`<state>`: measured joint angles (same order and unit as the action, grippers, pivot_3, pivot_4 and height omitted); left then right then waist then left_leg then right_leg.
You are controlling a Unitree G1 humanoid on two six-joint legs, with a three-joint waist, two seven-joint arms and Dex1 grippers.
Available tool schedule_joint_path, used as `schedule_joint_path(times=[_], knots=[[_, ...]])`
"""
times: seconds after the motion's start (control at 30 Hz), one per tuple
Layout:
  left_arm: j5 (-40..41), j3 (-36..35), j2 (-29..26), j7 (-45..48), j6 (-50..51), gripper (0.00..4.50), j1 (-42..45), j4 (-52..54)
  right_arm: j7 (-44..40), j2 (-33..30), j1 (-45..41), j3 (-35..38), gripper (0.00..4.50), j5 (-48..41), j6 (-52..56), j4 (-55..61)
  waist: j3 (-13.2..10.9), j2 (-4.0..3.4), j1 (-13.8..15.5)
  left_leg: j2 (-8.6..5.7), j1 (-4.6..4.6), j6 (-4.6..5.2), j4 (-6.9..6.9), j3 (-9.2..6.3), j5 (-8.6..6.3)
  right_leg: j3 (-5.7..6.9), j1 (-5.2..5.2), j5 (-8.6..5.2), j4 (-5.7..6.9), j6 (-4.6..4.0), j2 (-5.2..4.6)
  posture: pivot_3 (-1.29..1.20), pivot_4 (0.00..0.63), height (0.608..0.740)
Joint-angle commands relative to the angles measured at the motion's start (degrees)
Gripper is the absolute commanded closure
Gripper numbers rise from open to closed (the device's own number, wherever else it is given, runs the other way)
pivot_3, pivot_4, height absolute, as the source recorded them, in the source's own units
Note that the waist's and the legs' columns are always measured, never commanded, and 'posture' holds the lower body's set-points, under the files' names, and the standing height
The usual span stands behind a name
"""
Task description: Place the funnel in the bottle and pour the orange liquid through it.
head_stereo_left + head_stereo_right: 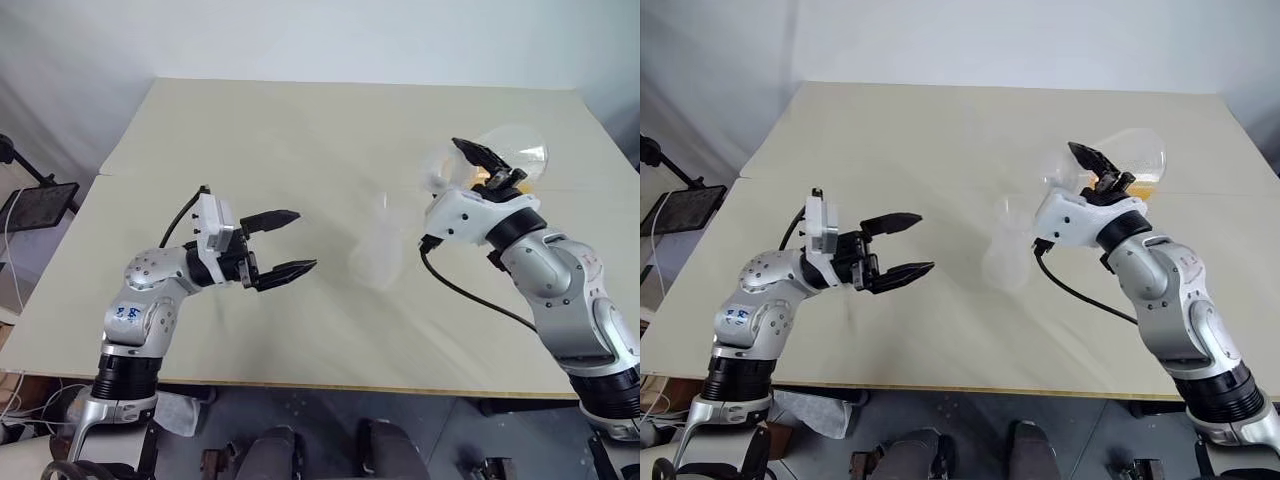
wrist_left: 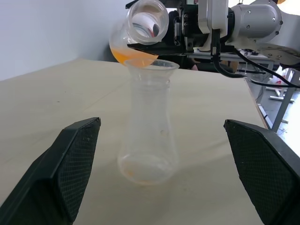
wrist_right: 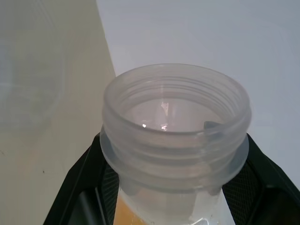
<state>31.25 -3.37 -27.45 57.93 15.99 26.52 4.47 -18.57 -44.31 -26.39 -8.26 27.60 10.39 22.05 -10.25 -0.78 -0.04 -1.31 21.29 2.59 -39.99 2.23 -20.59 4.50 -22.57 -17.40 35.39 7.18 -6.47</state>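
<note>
The milky bottle stands upright mid-table, with the clear funnel seated in its neck. A faint orange tinge lies at the bottle's bottom. My right gripper is shut on the threaded neck of a larger clear flask. It holds the flask tilted, mouth toward the funnel and just above its rim. The orange liquid pools in the flask's lowered side. My left gripper hovers open to the left of the bottle, apart from it, fingers pointing at it.
The beige table is bare around the bottle, and its front edge runs below both arms. A black stand with a dark tray sits off the table's left side. A black cable hangs from the right wrist.
</note>
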Motion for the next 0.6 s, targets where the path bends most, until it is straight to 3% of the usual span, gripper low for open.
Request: schedule_joint_path(times=[0.03,0.6], knots=[[0.3,0.0,0.1,-0.5,-0.3,0.0,1.3,2.1,0.0,0.4,-1.7,0.6,2.04,3.1,-2.1,1.0,0.0,0.0,0.0,0.01,0.0,0.0,0.0,-0.01,0.0,0.0,0.0,0.0,0.0,0.0,0.01,0.0,0.15,0.74],[0.6,0.2,0.2,-1.2,-0.1,0.0,1.8,2.6,0.8,1.2,-3.2,-0.1,2.04,12.4,-10.4,-1.6,0.0,0.01,0.0,0.01,0.0,-0.02,0.0,-0.01,0.01,0.06,0.0,0.0,0.0,0.0,0.02,0.0,0.15,0.74]])
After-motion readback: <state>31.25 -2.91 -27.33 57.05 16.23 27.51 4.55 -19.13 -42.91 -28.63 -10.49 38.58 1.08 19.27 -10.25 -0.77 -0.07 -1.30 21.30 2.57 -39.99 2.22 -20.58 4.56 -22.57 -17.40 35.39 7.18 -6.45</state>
